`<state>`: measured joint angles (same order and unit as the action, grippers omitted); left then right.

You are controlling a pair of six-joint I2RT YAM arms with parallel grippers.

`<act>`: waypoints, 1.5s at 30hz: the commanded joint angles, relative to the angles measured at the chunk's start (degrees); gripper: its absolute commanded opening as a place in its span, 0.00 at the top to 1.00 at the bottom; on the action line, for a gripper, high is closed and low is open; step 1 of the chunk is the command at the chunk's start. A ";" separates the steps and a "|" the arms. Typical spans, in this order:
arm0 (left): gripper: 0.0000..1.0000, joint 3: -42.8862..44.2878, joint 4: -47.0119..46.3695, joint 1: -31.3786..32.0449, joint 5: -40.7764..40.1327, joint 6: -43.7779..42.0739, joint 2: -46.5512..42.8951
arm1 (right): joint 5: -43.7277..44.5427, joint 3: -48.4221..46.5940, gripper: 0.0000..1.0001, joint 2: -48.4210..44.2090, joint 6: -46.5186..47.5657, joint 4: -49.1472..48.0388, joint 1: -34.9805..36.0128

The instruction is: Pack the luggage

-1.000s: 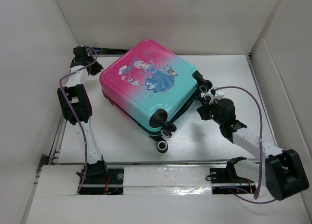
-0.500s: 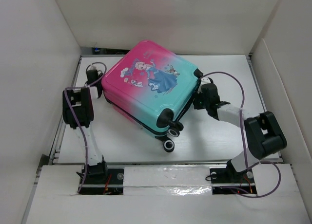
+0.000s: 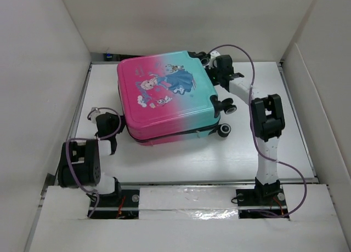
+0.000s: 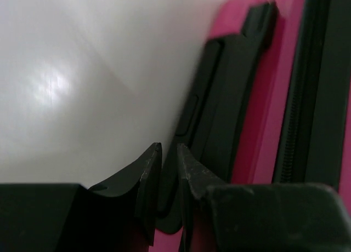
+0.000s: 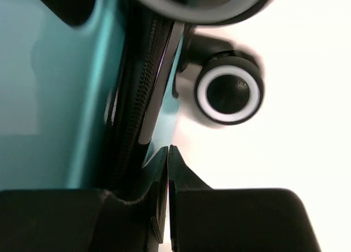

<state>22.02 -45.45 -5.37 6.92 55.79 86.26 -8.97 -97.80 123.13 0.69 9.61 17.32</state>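
Observation:
The luggage (image 3: pixel 167 101) lies flat and closed on the white table, pink end to the left, teal end and black wheels (image 3: pixel 224 130) to the right. My left gripper (image 3: pixel 115 129) is slightly open at its near-left pink corner. In the left wrist view the fingertips (image 4: pixel 169 149) rest against the black handle (image 4: pixel 230 98) on the pink shell (image 4: pixel 274 126). My right gripper (image 3: pixel 210 58) is shut at the far-right teal corner. In the right wrist view it (image 5: pixel 168 150) sits beside the black zipper (image 5: pixel 137 98) and below a wheel (image 5: pixel 229 94).
White walls close in the table (image 3: pixel 181 159) on the left, back and right. The right wall panel (image 3: pixel 318 98) stands close to the right arm. The arm bases sit along the near edge.
The luggage has turned counter-clockwise roughly in place, wheels now on the right. The left gripper moved nearer along the pink end; the right gripper swung to the far corner.

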 commanded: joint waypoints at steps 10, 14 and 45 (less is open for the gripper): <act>0.85 -14.37 15.81 18.28 4.26 -2.09 -38.57 | -18.45 -22.61 0.81 5.46 -1.99 6.66 2.72; 0.85 -14.55 24.53 20.31 1.61 -2.62 -48.10 | -16.34 -22.26 0.77 2.03 -2.98 6.39 2.10; 1.00 -14.55 17.06 50.26 -19.30 -3.67 -40.99 | 13.99 64.40 1.00 -71.73 -14.65 -11.34 -9.74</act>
<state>5.72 -20.58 41.47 -8.45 50.63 47.16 2.61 -33.39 50.48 -9.85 3.70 10.44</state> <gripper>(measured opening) 0.003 0.010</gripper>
